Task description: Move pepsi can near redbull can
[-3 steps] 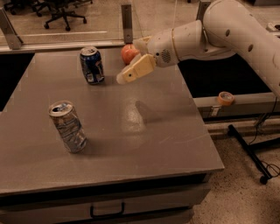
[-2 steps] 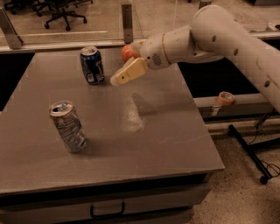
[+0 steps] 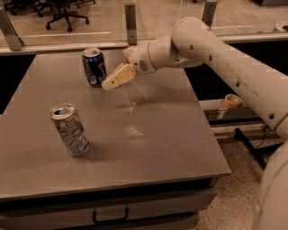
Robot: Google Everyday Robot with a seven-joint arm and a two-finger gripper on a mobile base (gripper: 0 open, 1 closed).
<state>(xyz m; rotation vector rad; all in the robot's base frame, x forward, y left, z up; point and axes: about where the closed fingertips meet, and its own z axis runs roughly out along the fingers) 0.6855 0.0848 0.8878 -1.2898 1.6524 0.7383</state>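
The pepsi can (image 3: pixel 94 67) is dark blue with white and red markings and a silver top. It stands upright at the back of the grey table (image 3: pixel 148 134). The redbull can (image 3: pixel 69 130) is slim, silver with pale blue patches, and stands upright at the front left of the table. My gripper (image 3: pixel 109 84) reaches in from the right on the white arm (image 3: pixel 211 49). Its cream fingertips sit just right of the pepsi can, close to its lower side.
An orange object (image 3: pixel 127 50) is mostly hidden behind the wrist. A roll of tape (image 3: pixel 232 100) sits on a rail right of the table. A glass barrier with metal posts (image 3: pixel 130 22) runs behind the table. Office chairs (image 3: pixel 63 11) stand beyond it.
My gripper has moved left toward the pepsi can and now sits right beside it. Both cans stand where they were.
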